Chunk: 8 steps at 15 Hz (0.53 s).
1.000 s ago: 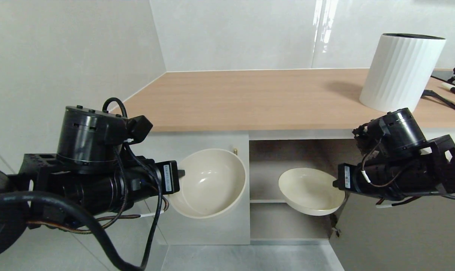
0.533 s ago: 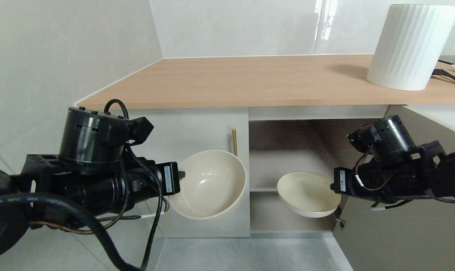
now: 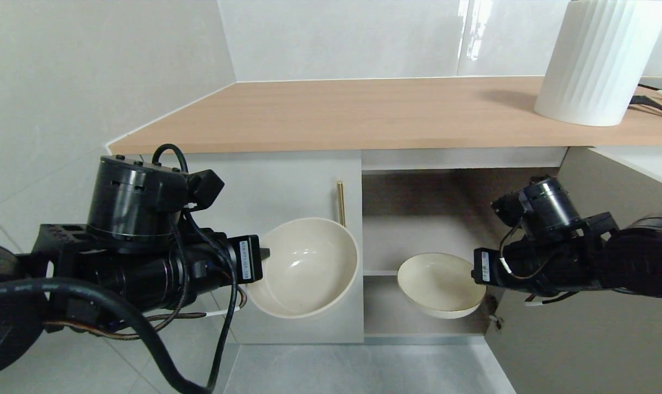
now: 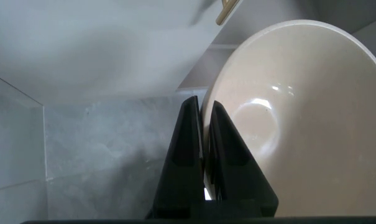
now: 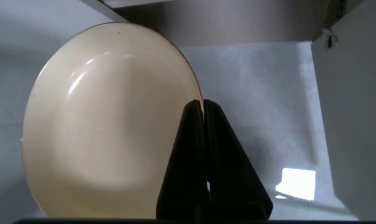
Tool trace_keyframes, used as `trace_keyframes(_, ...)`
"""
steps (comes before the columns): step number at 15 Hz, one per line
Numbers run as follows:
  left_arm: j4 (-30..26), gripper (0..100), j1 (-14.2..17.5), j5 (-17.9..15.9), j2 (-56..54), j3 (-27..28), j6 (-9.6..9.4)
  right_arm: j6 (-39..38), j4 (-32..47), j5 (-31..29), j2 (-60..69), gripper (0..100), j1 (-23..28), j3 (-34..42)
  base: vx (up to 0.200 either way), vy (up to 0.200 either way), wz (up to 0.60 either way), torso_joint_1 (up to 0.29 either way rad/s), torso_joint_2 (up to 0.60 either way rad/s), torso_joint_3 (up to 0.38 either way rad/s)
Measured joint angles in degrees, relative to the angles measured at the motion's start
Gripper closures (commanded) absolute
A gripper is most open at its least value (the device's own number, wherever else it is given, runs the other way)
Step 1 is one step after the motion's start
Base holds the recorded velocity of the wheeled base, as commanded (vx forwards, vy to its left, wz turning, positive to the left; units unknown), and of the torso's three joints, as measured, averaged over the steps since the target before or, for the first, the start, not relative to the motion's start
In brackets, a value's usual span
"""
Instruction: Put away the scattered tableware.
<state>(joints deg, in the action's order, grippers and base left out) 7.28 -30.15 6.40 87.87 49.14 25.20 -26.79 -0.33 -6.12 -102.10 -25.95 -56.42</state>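
Ribbed container (image 3: pixel 599 65) top cropped, utensils (image 3: pixel 655 102) at R edge too small to ID, left bowl (image 4: pixel 299 124) cropped

There were two cream bowls: one larger bowl (image 3: pixel 303 268), clamped at its rim by the left gripper (image 4: pixel 201 112), and one smaller bowl (image 3: pixel 440 284), clamped likewise by the right gripper (image 5: pixel 202 109), so two grippers and one bowl apiece. One white ribbed container (image 3: pixel 602 60) stood on the one wooden countertop (image 3: pixel 364 115). Below were one closed cabinet door (image 3: pixel 287 186) with one brass handle (image 3: pixel 341 203), and one uncovered compartment holding one shelf (image 3: pixel 380 272). The dark utensils (image 3: pixel 656 104) at the counter's right end could not be counted.
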Motion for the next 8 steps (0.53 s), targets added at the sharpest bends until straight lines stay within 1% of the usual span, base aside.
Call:
trace_keyframes(2, 0.0, 100, 0.0, 0.0, 0.02, 0.0, 0.0, 1.87, -3.69, -0.39, -3.72, 100, 0.0, -0.63, 0.0, 0.0, 0.0, 0.0, 0.0, 0.0)
trace_keyframes(4, 0.02, 100, 0.0, 0.0, 0.09, 0.0, 0.0, 2.02, -7.02, -2.69, -8.07, 100, 0.13, -2.34, 0.0, 0.0, 0.0, 0.0, 0.0, 0.0)
trace_keyframes(6, 0.05, 100, 0.0, 0.0, 0.2, 0.0, 0.0, 1.71, -9.06, -5.64, -13.69, 100, 0.84, -5.55, 0.0, 0.0, 0.0, 0.0, 0.0, 0.0)
trace_keyframes(8, 0.05, 100, 0.0, 0.0, 0.37, 0.0, 0.0, 0.28, -9.76, -6.9, -19.29, 100, 2.61, -10.28, 0.0, 0.0, 0.0, 0.0, 0.0, 0.0)
